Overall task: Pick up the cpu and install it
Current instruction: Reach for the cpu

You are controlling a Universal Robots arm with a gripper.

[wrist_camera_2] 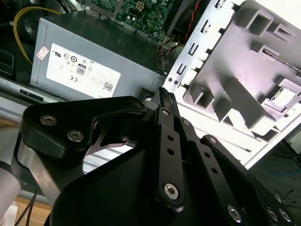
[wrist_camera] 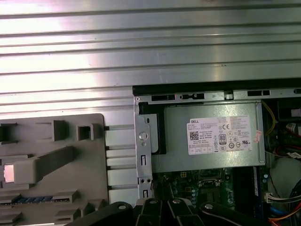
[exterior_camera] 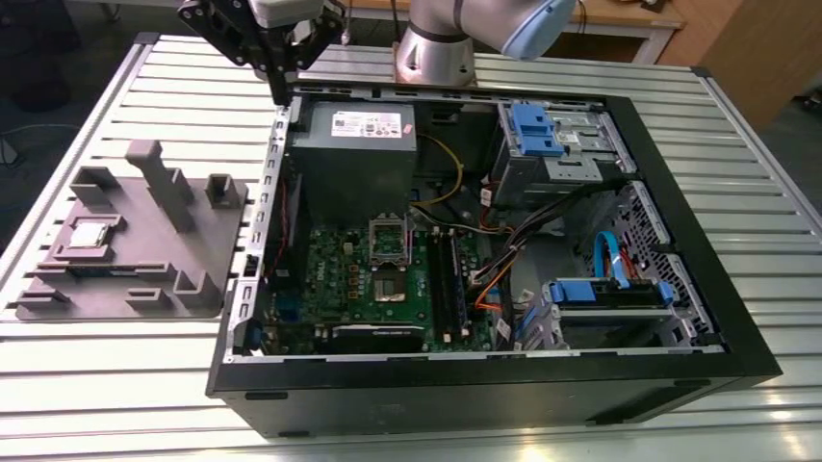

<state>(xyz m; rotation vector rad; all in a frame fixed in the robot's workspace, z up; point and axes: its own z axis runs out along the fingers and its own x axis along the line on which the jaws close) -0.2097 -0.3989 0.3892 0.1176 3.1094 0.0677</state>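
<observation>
Cpu (exterior_camera: 88, 234) on grey jig (exterior_camera: 144, 281), slatted tbl (exterior_camera: 90, 385)

Bright light glares off the slatted table (wrist_camera: 150, 42) in the first wrist view and washes out the cpu (wrist_camera: 8, 173). The computer case (exterior_camera: 488, 399) is shadowed inside.

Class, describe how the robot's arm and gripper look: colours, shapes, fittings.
The arm is a silver-grey tube with a rounded pale-blue joint cap. The gripper is matte black: flat linked bars pinned with silver bolts, tapering to two slim jaws.
</observation>
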